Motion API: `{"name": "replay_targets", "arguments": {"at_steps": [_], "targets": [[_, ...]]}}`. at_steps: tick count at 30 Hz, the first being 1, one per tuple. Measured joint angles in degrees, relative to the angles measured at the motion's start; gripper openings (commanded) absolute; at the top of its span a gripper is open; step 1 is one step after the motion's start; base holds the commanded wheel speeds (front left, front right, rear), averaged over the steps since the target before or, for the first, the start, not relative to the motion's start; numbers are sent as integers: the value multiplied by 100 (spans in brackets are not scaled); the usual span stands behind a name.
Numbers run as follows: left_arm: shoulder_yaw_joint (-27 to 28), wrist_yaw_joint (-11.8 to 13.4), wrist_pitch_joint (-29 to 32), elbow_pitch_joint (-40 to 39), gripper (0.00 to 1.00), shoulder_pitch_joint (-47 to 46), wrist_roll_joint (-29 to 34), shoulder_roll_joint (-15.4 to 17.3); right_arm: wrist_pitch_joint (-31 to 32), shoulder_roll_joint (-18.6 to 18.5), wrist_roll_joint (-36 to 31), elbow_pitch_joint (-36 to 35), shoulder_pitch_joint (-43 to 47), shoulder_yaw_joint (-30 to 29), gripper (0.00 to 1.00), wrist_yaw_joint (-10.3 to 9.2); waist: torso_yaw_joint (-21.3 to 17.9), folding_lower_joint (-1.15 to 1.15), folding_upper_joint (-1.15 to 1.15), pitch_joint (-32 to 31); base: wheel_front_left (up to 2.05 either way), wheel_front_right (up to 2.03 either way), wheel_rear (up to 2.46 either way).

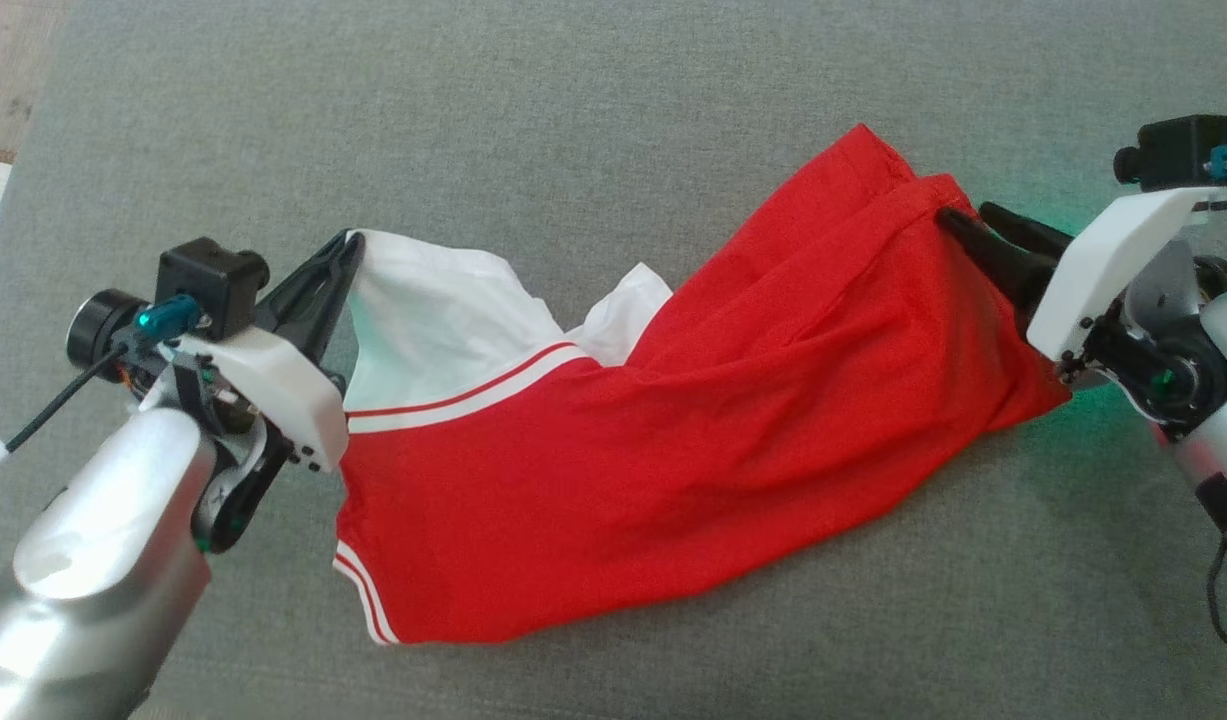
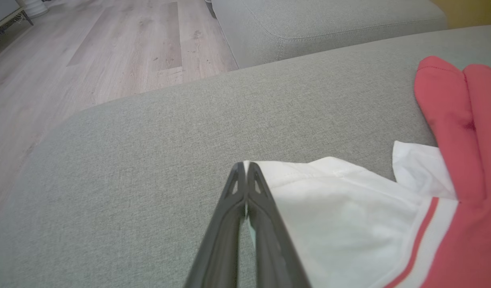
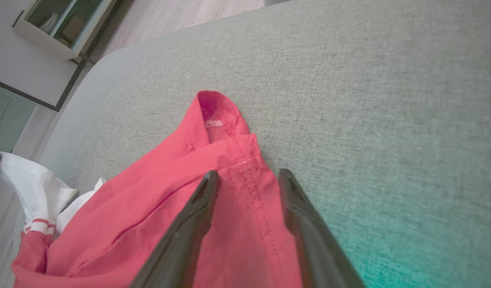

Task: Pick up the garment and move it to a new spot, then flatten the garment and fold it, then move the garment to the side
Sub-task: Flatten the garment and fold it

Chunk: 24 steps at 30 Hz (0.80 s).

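Observation:
A red garment (image 1: 673, 430) with white parts and red-and-white striped trim lies stretched across the grey cushion (image 1: 613, 120). At its left end, my left gripper (image 1: 348, 240) is shut on the white corner. The left wrist view shows the fingertips (image 2: 245, 164) pressed together on the white cloth (image 2: 349, 216). At the right end, my right gripper (image 1: 963, 215) is open. In the right wrist view its two fingers (image 3: 248, 173) stand apart with the stitched red hem (image 3: 245, 168) lying between them.
The grey cushion's rounded edge drops to a wooden floor (image 2: 89, 60) beyond my left gripper. A second grey cushion (image 2: 329, 24) lies further back. A low cabinet (image 3: 61, 24) stands by the wall in the right wrist view.

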Motion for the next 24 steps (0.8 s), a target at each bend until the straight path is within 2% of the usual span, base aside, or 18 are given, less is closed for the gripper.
{"name": "replay_targets", "arguments": {"at_steps": [1,2,12,17,18,19,24], "targets": [[-3,-1,-9,18,0,-2,0,-1,-55,-14,60,-5,-7,38,2,0,0,0,0,-1,0,0,0],[-9,-2,-33,36,0,-6,0,-5,-115,-22,127,-18,-18,77,0,0,-2,0,0,-3,0,0,0],[-23,-65,-266,247,0,-104,0,-5,-701,-315,619,-214,-215,456,0,0,-102,0,0,-72,0,0,0],[-16,-66,-352,321,0,-104,-1,31,-700,-486,945,-292,-213,671,0,0,-195,0,0,-142,0,0,0],[-10,-65,-352,314,0,-104,-3,35,-675,-513,1002,-288,-213,702,75,0,-205,-1,0,-139,0,0,0],[-5,-63,-354,304,0,-105,-13,37,-662,-539,1056,-275,-213,722,100,0,-205,-1,0,-123,0,0,0],[-9,-62,-386,278,0,-105,-16,33,-617,-549,1218,-264,-227,870,100,0,-118,0,0,3,0,0,0]]}}
